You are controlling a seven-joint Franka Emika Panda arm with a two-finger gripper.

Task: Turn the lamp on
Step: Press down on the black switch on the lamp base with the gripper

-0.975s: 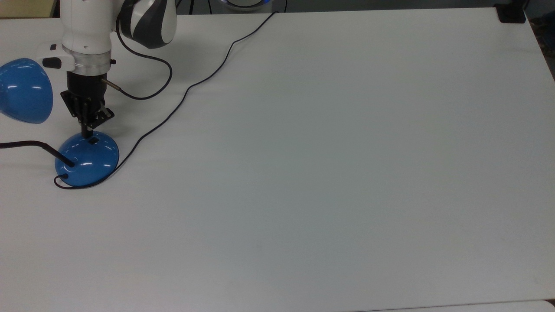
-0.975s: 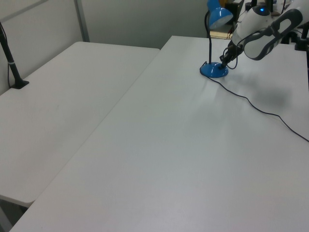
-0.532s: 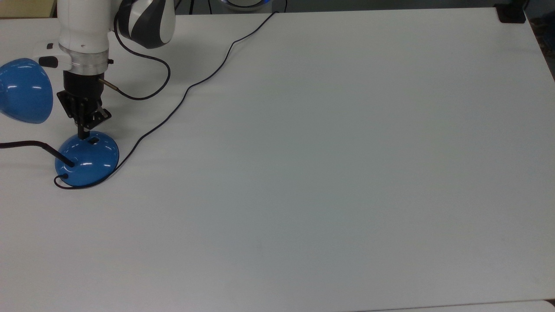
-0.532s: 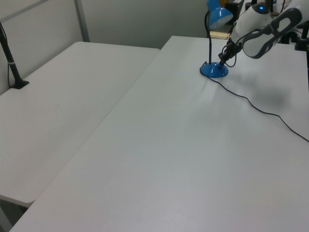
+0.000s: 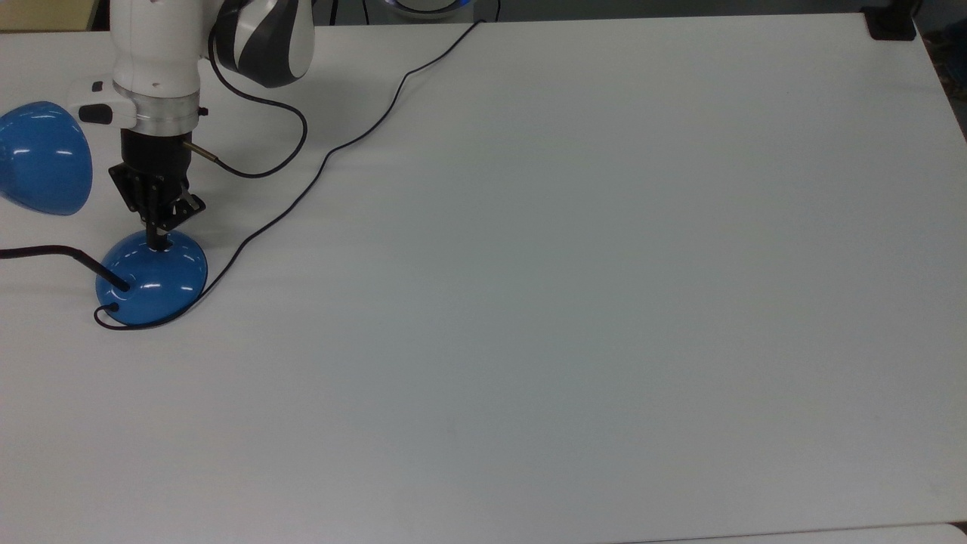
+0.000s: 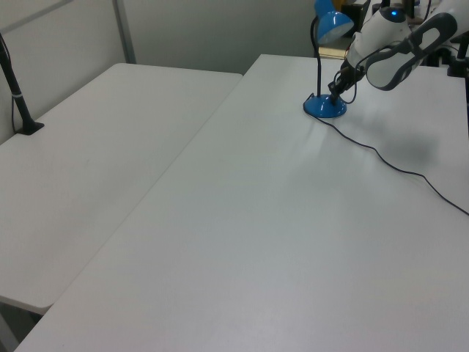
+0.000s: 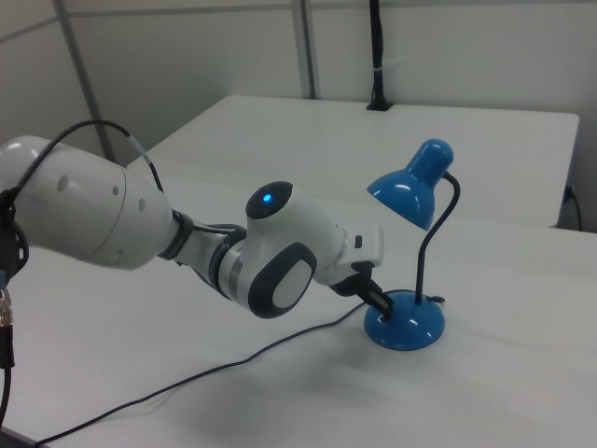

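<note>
The lamp has a glossy blue dome base (image 5: 155,283), a thin black neck and a blue shade (image 5: 41,159) at the top view's left edge. In the right view its base (image 7: 404,325) sits under the upright shade (image 7: 410,187), which looks unlit. My gripper (image 5: 157,240) is shut, and its narrow black tip rests on the far part of the base, covering the small switch there. The left view shows the gripper (image 6: 333,94) touching the base (image 6: 326,108) from the left view's right.
The lamp's black cord (image 5: 325,159) loops from the base across the white table (image 5: 566,302) to its far edge. A thinner cable hangs from my wrist. A second white table (image 6: 95,147) adjoins in the left view. A black clamp (image 5: 890,26) sits at the far right corner.
Half a second ago the tip stood slightly to the top view's left of the switch, which showed. It has since shifted right and down onto the switch. The lamp has not moved.
</note>
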